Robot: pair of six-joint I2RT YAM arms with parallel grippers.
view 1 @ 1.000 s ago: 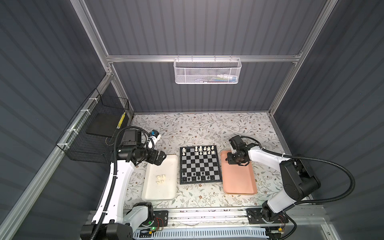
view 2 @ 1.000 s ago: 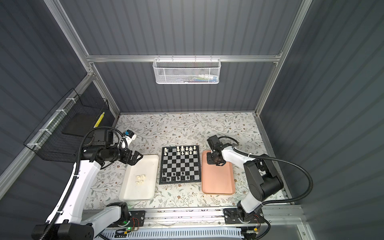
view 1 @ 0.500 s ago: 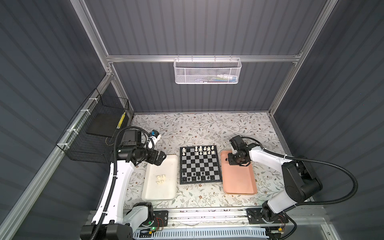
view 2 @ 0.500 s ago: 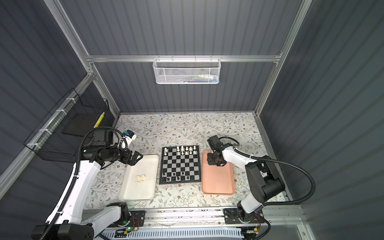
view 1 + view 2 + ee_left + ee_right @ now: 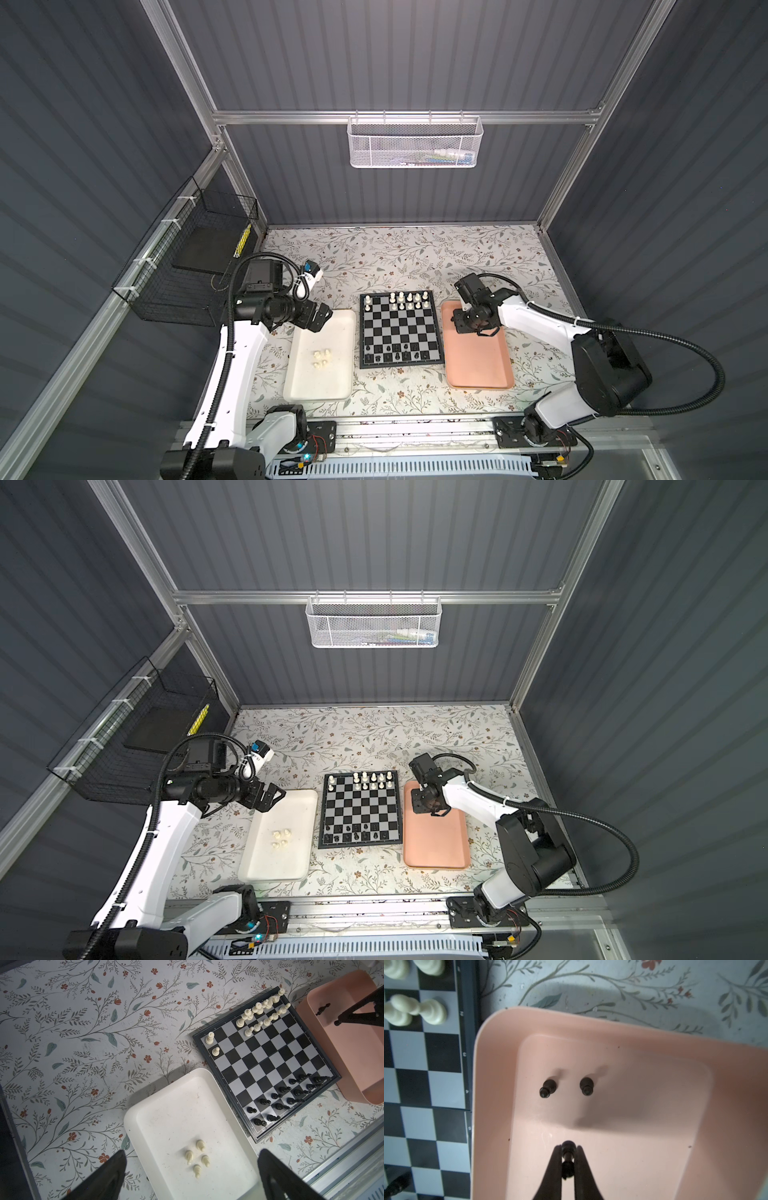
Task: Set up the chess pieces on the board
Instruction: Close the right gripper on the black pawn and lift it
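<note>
Dark ribbed walls are enclosing the floral counter, the board lying between a white tray and a pink tray. Right claw is pinching a black chess piece over the pink tray; left claw is gaping open.

board centred on bench | left tray beside it, four pieces inside | right tray opposite, two pieces inside

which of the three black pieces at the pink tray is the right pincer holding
The lone black piece clamped in the right pincer; the other two black pieces sit free, side by side, on the pink tray floor.
</note>
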